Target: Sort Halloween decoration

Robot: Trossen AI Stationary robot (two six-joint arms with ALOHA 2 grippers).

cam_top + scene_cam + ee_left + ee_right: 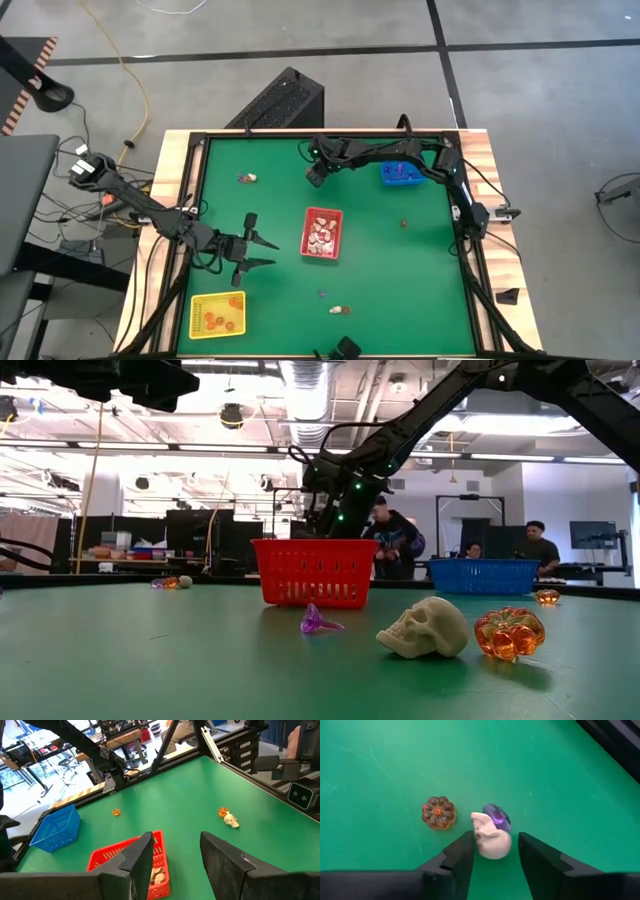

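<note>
1. The right gripper [494, 851] hangs over the far-middle part of the green table [400, 290], straddling a cream skull [491, 838]; its jaws stand apart, 1 on each side of the skull, and I cannot tell whether they touch it.
2. The skull lies right between the fingertips, not off to either side, so the coming move looks like a straight close and lift.
3. The skull's long axis seems to run along the gap between the jaws, its face end pointing away from the wrist.
4. A purple trinket [497, 817] touches the skull's far side; an orange-brown pumpkin [438, 812] sits just beside, apart from both. A pinch could drag the purple piece along.
5. The left gripper [262, 251], spread and empty, waits left of the red tray [322, 232], well apart from this cluster; the right arm is nearer.
</note>
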